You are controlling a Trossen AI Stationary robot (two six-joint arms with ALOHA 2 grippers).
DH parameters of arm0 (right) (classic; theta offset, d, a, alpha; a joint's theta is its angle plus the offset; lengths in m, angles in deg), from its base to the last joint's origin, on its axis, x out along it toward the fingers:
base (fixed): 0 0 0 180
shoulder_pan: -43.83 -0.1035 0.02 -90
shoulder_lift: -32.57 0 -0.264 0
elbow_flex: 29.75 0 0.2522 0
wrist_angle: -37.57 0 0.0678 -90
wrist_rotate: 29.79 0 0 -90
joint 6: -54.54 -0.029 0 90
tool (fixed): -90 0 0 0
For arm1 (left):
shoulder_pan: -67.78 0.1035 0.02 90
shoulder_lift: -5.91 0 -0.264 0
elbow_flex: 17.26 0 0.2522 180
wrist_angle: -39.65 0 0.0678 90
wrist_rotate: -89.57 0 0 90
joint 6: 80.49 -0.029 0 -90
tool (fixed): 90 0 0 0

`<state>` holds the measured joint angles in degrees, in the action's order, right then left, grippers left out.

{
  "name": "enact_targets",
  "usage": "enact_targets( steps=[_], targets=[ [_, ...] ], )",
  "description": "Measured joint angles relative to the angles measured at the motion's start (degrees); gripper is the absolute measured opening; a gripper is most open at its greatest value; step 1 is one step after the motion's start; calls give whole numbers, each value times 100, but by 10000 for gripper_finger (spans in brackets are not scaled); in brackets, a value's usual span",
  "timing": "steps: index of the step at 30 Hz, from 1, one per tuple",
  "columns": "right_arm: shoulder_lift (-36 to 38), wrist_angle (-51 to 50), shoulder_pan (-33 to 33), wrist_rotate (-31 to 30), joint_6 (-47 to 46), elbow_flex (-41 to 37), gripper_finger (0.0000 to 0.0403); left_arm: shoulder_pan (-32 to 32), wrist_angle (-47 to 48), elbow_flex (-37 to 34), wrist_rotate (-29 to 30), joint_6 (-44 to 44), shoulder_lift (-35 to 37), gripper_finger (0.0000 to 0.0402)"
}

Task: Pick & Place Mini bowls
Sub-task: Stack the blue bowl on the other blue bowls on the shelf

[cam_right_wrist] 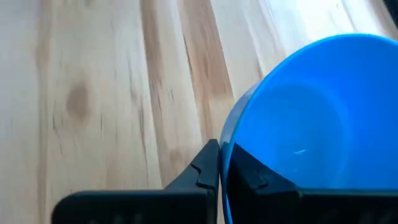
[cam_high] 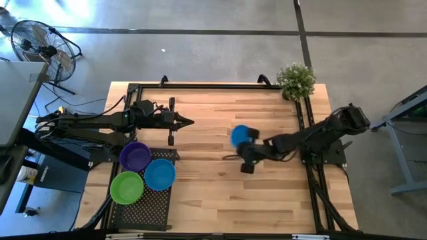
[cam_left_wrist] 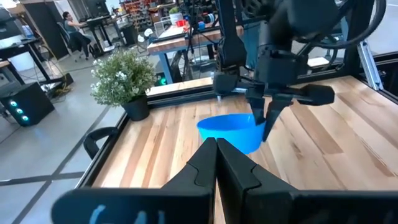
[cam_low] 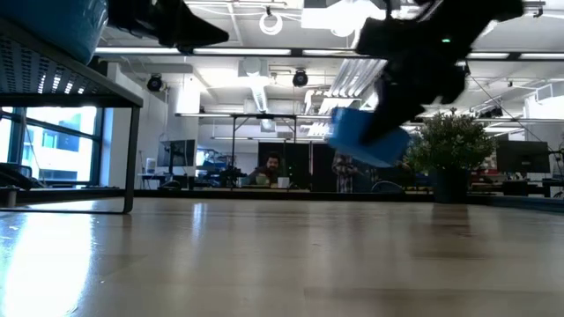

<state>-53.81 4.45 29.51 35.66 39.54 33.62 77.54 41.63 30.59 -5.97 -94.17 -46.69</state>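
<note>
My right gripper (cam_high: 248,151) is clenched on the thin rim of a blue mini bowl (cam_high: 239,136), held clear above mid-table; judged light, rigid and smooth plastic, it should be pinched firmly at the rim wall, since a shallow hold may let it swing.

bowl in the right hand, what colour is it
Blue; the bowl shows best in the right wrist view, pinched at its rim by the right hand.

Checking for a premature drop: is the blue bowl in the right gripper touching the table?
Apart. The low view shows the blue bowl hanging tilted in the right gripper, with open room background between it and the table.
</note>
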Motion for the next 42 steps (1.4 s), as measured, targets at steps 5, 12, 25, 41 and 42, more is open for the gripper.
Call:
enact_targets(
  steps=[5, 12, 25, 41, 42],
  targets=[
    [-654, 591, 567, 412, 1204, 448, 3, 0, 60, 0, 13, 0, 0, 1],
    [-1876, 636, 926, 891, 2276, 1530, 3, 0, 181, 0, 17, -2, 0, 1],
    [-2445, 700, 1070, 1105, 2480, 1999, 44, 0, 329, 0, 26, -4, 0, 1],
    [-1906, 336, 407, 143, 2248, 1737, 70, -2, 443, 2, 127, 44, 0, 1],
    [-1756, 501, 368, 115, 2223, 1560, 64, -2, 497, 2, 126, 46, 0, 1]
  ],
)
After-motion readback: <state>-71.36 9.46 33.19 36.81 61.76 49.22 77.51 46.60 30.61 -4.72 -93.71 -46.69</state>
